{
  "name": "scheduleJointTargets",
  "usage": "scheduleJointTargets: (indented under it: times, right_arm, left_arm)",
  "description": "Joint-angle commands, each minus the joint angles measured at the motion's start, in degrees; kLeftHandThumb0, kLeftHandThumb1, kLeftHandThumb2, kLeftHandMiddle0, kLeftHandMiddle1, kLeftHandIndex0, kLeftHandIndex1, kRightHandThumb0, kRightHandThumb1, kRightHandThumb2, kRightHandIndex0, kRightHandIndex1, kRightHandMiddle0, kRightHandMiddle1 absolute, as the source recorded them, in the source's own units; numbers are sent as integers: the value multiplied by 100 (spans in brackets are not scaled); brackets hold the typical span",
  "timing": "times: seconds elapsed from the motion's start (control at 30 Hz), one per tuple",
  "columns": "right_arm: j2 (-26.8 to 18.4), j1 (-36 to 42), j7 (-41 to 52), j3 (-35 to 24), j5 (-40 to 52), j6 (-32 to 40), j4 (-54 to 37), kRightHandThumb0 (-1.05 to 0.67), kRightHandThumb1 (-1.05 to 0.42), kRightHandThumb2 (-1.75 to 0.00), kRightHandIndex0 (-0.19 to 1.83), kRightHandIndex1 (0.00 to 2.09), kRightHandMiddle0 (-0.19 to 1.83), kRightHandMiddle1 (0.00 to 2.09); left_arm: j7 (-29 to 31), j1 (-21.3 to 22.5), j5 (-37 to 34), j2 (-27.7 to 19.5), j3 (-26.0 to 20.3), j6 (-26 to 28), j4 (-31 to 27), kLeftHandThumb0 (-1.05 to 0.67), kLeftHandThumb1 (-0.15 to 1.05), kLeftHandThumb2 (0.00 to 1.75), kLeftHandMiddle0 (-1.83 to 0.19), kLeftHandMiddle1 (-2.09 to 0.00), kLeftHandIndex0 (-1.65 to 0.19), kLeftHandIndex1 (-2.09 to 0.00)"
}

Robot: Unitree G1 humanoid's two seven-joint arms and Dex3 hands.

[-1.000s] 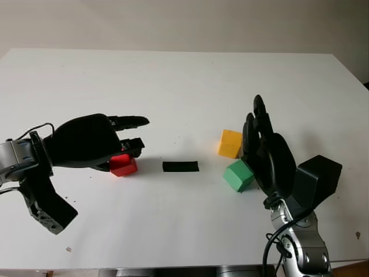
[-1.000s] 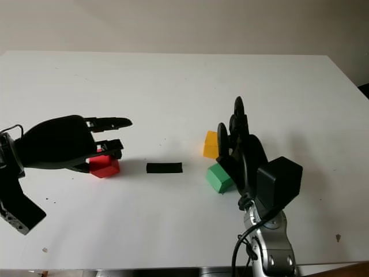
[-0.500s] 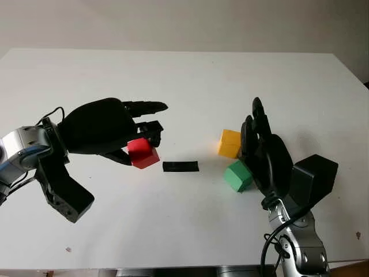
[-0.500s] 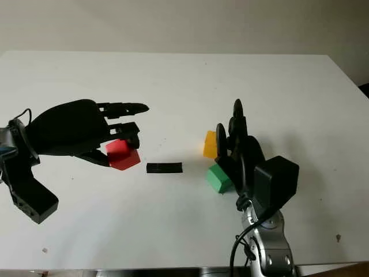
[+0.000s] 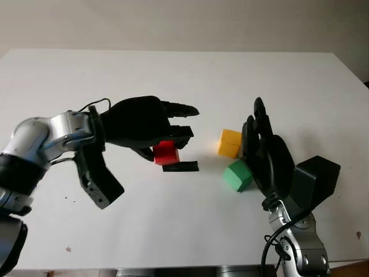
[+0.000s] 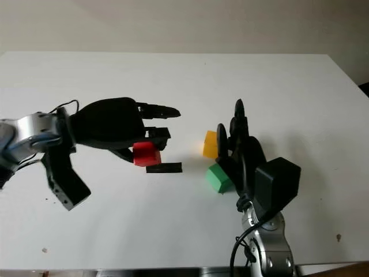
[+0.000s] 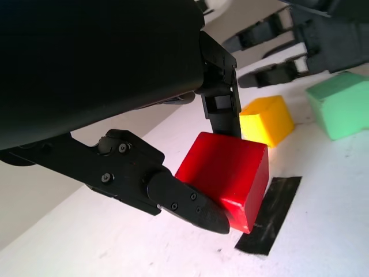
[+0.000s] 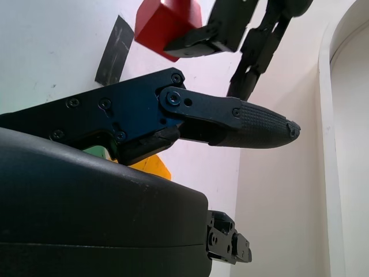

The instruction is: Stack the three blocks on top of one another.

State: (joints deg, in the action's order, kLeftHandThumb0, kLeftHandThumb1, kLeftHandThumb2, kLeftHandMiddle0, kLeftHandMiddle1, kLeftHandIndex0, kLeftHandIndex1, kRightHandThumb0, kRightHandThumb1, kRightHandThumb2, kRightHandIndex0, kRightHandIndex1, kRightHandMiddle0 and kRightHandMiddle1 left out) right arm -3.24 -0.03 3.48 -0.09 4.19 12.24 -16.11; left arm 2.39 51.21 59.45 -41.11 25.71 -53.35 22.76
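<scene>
- Blocks for stacking, three small matte cubes, spread across a white tabletop (image 5: 173, 231); none stacked yet.
- Nearest, at bottom right: right black three-finger hand (image 5: 266, 151), standing edge-on and upright, holding nothing, fingers straight and pointing away. Parked just beside two of the cubes, probably waiting to steady or receive.
- Just left of that hand: green cube (image 5: 238, 175), sitting on the table and slightly turned.
- A little farther back, close to the green one: yellow-orange cube (image 5: 230, 143), also on the table, next to the right hand's fingers (image 5: 258, 112).
- Toward the middle: short strip of black tape (image 5: 180, 167) stuck flat to the table, likely a marker for the stacking spot.
- Directly above the tape's left end: red cube (image 5: 165, 153), lifted off the surface and tilted.
- Holding it: left black three-finger hand (image 5: 167, 135), reaching in from the left on a silver forearm. Seen close from the wrist: red cube (image 7: 225, 176) pinched between a thumb underneath and one finger (image 7: 222, 107) pressing its upper edge; remaining fingers extended above, clear of the cube.
- Judged: red cube in mid-carry toward the tape mark or the green and yellow pair; tilt in the grip suggests levelling needed before setting down, otherwise risk of landing on an edge.
</scene>
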Motion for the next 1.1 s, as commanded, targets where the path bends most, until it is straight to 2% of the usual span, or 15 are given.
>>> scheduleJointTargets:
  times: [0.0, 0.1, 0.17, 0.3, 0.43, 0.77, 0.87, 1.07]
  right_arm:
    - [-20, 16, 2, -43, 16, 20, -117, -77, -105, -59, -19, 0, -19, 0]
    - [-28, 33, 12, -47, 4, -26, -98, -76, -105, -59, -19, 0, -19, 0]
    - [-26, 49, 15, -49, 4, -36, -104, -75, -105, -59, -19, 0, -19, 0]
    - [-20, 80, 9, -50, 5, -45, -144, -75, -105, -59, -19, 0, -19, 0]
    - [-26, 103, 6, -57, 4, -11, -177, -75, -105, -58, -19, 0, -19, 0]
    - [-16, 144, -22, -54, -10, 42, -226, -75, -105, -58, -19, 0, -19, 0]
    - [-7, 152, -36, -57, -9, 27, -231, -75, -105, -57, -19, 0, -19, 0]
    - [-4, 166, -47, -49, 6, 44, -250, -75, -105, -57, -19, 0, -19, 0]
  left_arm:
    - [-258, 298, 210, 100, 180, -85, 164, -37, 91, 5, -28, -7, -37, -141]
    - [-402, 542, 481, 209, 408, -120, 324, -36, 92, 5, -27, -6, -35, -150]
    - [-635, 636, 623, 262, 516, -124, 417, -36, 91, 5, -28, -7, -38, -165]
    - [-860, 794, 743, 343, 697, -120, 619, -37, 91, 5, -25, -6, -37, -168]
    - [-675, 848, 542, 425, 740, -146, 771, -39, 90, 5, -24, -5, -38, -158]
    - [-441, 800, 166, 600, 753, -126, 1038, -41, 89, 5, -24, -5, -41, -149]
    - [-245, 778, -48, 634, 746, -120, 1109, -47, 89, 5, -25, -6, -42, -137]
    - [135, 724, -390, 628, 705, -129, 1135, -53, 90, 5, -23, -5, -44, -131]
